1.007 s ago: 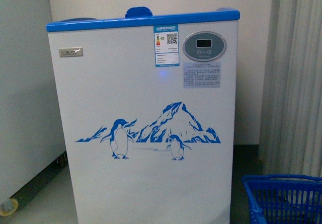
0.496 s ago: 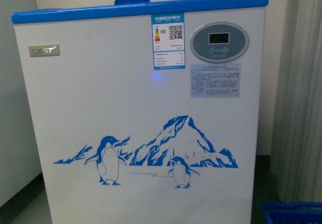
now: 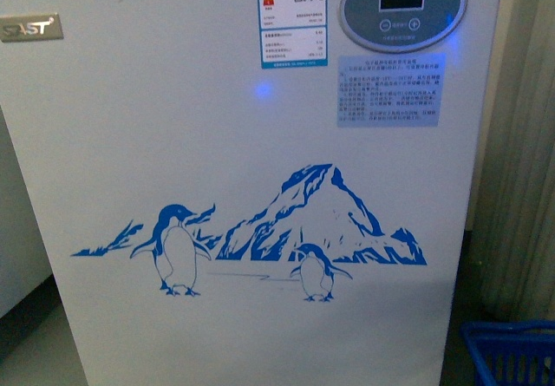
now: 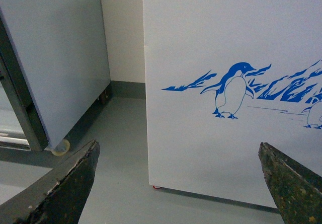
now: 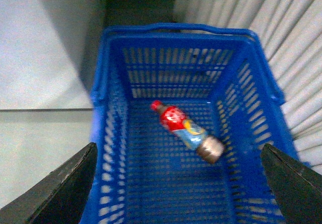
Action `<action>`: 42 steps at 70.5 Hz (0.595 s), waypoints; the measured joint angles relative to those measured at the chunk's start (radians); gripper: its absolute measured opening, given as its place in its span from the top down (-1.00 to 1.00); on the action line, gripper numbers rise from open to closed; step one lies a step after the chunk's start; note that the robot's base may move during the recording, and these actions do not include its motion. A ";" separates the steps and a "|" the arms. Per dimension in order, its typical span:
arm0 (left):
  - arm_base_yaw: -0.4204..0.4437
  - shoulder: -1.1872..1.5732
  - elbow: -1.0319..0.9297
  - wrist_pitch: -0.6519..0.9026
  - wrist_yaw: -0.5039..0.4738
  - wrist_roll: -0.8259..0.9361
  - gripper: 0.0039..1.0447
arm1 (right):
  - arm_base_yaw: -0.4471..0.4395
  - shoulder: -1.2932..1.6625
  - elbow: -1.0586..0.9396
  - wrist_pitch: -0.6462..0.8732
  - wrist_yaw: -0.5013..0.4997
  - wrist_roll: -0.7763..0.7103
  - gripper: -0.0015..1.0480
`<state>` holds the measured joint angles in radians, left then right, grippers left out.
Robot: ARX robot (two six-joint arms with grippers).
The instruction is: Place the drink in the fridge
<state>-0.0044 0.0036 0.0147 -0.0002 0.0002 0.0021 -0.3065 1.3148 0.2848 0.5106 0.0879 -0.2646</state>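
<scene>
The fridge (image 3: 260,143) fills the front view as a white panel with a blue penguin-and-mountain graphic and an oval control panel; its top is out of frame. The left wrist view shows the fridge (image 4: 201,43) from low down, with my left gripper (image 4: 178,176) open and empty in front of its lower corner. The drink (image 5: 186,131), a small bottle with a red cap and red label, lies on its side in the blue basket (image 5: 105,133). My right gripper (image 5: 178,181) hangs open above the basket, apart from the drink.
A corner of the blue basket (image 3: 512,351) stands on the floor right of the fridge, before a pale curtain (image 3: 520,143). A grey-white cabinet on casters (image 4: 55,58) stands left of the fridge with a floor gap between them.
The fridge front has grown larger in the front view and its blue rim has slid out of the top. The basket shows less at the lower right.
</scene>
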 joint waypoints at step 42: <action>0.000 0.000 0.000 0.000 0.000 0.000 -0.85 | -0.052 1.331 0.689 0.282 0.103 -0.391 -0.85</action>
<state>-0.0044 0.0036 0.0147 -0.0002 0.0002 0.0021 -0.3584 2.6461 0.9741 0.7925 0.1909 -0.6559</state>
